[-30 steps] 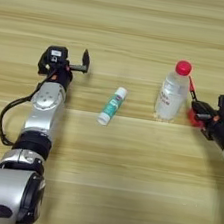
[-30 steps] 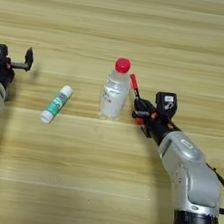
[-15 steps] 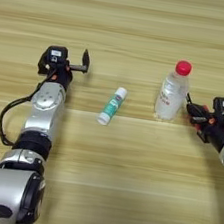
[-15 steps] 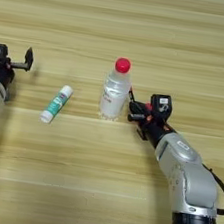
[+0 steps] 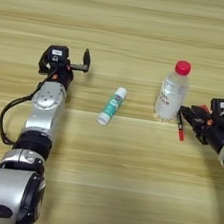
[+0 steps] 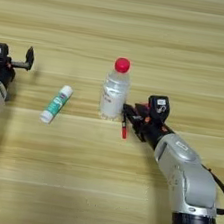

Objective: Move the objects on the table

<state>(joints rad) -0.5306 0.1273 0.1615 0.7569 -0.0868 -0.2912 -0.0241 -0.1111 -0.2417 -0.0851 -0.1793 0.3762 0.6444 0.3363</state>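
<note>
Thin red pen point(image 6: 124, 128) on table point(image 6: 145, 33) beside bottle point(image 6: 114, 91), just off right gripper point(image 6: 131, 118) fingers, parted, empty, left gripper point(image 5: 75, 64) spread wide

upright bottle point(image 6: 115, 89), pen point(image 6: 123, 126) beside, tube point(image 6: 55, 104) apart

Wooden table point(image 5: 104, 183) fills both views edge to edge; no wall, floor or window visible. Light tan planks, grain running left to right. Darker streaks and seams cross the far part; near part paler and more even. Matte surface. Soft, even light from above, casting only faint, short shadows. No other furniture visible.
</note>
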